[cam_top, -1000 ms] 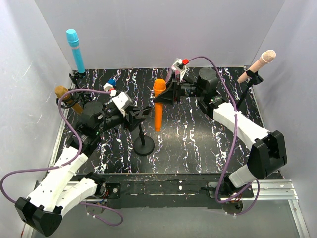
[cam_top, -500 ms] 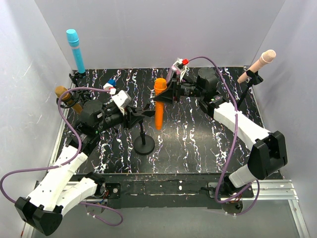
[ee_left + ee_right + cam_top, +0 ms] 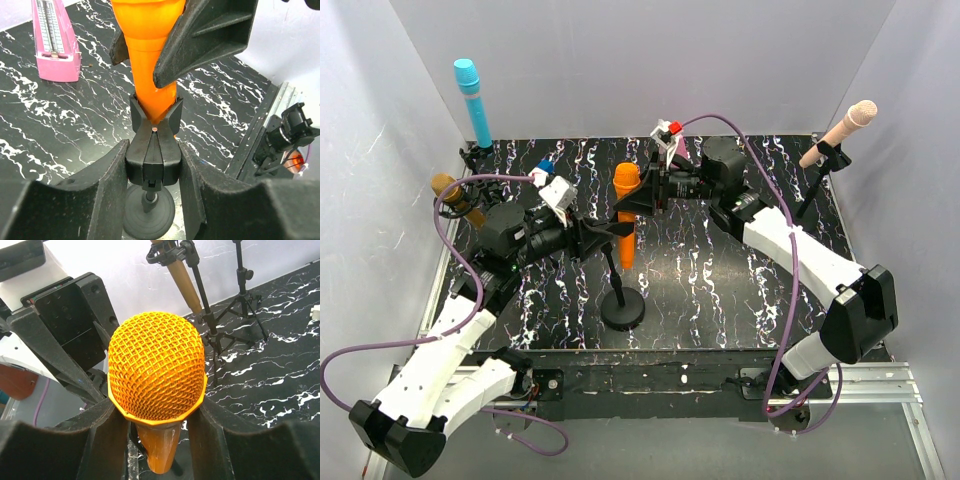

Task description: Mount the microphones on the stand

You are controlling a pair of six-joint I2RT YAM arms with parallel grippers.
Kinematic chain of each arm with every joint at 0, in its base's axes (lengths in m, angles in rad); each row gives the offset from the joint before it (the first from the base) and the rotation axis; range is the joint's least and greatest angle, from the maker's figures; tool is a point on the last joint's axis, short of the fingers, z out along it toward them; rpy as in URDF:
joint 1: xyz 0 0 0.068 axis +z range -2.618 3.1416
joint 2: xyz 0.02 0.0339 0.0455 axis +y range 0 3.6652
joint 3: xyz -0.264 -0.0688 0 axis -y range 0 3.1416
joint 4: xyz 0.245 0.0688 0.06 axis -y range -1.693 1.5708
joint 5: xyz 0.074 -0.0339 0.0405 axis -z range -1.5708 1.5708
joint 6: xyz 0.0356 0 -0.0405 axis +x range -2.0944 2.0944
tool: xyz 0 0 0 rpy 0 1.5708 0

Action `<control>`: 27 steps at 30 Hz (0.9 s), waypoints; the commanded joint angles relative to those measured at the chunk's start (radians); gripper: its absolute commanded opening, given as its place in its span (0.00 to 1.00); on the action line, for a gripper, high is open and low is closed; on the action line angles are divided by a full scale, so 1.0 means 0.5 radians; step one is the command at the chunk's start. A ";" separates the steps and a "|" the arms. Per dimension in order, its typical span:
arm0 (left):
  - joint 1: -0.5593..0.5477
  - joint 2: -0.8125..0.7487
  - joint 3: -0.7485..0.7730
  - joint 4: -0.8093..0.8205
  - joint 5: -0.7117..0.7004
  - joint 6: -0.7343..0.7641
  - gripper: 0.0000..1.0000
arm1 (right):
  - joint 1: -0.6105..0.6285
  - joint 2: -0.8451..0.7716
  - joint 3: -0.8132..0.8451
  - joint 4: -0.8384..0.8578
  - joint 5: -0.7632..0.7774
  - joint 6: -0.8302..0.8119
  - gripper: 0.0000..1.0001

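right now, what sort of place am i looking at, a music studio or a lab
Most likely a robot lab test booth, not a studio: plain white walls box in a black marbled table, and a left arm and right arm are bolted at its near edge.

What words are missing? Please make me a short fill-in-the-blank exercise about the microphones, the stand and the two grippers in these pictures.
1. The right gripper holds the ___ microphone just below its head.
2. The ___ gripper is shut on the black clip of the stand.
3. The metronome standing on the table is ___.
4. The blue microphone stands at the back ___ corner.

Missing words: orange; left; pink; left.
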 commanded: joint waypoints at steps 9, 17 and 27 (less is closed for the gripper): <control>0.004 -0.047 0.049 0.005 -0.193 -0.476 0.00 | 0.103 -0.017 0.151 -0.071 0.221 0.182 0.01; 0.004 -0.014 0.086 0.030 -0.190 -0.455 0.00 | 0.180 -0.033 0.111 -0.052 0.136 0.139 0.01; 0.004 0.033 0.157 0.076 -0.178 -0.446 0.25 | 0.177 -0.073 0.074 -0.055 0.096 0.105 0.01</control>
